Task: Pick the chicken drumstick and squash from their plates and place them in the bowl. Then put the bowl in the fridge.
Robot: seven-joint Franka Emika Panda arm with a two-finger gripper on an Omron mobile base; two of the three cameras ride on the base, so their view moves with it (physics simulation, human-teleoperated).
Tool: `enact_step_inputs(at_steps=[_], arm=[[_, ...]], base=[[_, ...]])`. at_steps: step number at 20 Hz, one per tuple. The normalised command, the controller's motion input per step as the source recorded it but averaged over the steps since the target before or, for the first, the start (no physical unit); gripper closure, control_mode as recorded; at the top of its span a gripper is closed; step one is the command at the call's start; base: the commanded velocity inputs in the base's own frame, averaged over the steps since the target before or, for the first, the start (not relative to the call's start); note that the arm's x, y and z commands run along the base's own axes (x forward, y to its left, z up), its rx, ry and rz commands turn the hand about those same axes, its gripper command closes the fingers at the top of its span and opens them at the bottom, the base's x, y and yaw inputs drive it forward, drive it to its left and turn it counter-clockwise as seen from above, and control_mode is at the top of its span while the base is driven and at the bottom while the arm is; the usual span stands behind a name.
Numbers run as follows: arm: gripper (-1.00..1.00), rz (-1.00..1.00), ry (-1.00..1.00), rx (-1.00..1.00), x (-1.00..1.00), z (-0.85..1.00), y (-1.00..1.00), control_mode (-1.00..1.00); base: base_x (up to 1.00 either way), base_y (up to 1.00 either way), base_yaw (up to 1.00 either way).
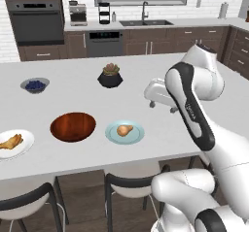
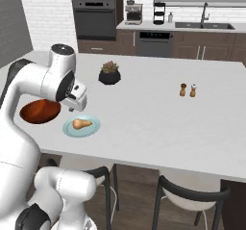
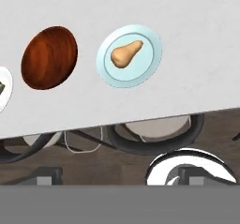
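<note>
The dark wooden bowl [image 1: 73, 126] [image 2: 40, 111] [image 3: 49, 57] sits empty near the island's front edge. Right of it, the tan squash [image 1: 124, 129] [image 2: 81, 123] [image 3: 125, 55] lies on the pale blue-green plate [image 1: 137, 138] [image 2: 92, 129] [image 3: 145, 73]. Left of the bowl, the golden-brown drumstick [image 1: 10, 141] rests on the white plate [image 1: 24, 146] [image 3: 4, 94]. My gripper [image 1: 162, 107] [image 2: 77, 108] hovers above the counter, behind and right of the squash plate, open and holding nothing. The fridge is out of view.
A black plant pot [image 1: 110, 76] [image 2: 109, 74] and a grey bowl of berries [image 1: 34, 85] stand farther back. Two shakers [image 2: 187, 90] stand to the right. Stools [image 1: 126, 182] tuck under the front edge. The wall oven [image 1: 36, 17] and sink [image 1: 145, 22] line the back wall.
</note>
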Motion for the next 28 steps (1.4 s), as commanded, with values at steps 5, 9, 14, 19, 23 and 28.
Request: enact_step_inputs(at_steps=[5,9,14,19,23,28], arm=[[-1.00,-0.50,0.32,0.18,-0.05,-0.06,0.10,-1.00],[-1.00,-0.37,0.57,0.05,0.40,-0.05,0.00,-1.00],[-1.00,-0.09,0.19,0.00,0.53,-0.32,0.00,-1.00],[-1.00,0.00,0.05,0.00,0.62,-0.53,0.00,-1.00],[-1.00,0.00,0.07,0.00,0.62,-0.58,0.00,-1.00],[-1.00,0.00,0.13,0.00,0.67,-0.56,0.00,-1.00]], base=[[0.00,0.00,0.00],[0.00,0.00,0.00],[0.00,0.00,0.00],[0.00,0.00,0.00],[0.00,0.00,0.00],[0.00,0.00,0.00]])
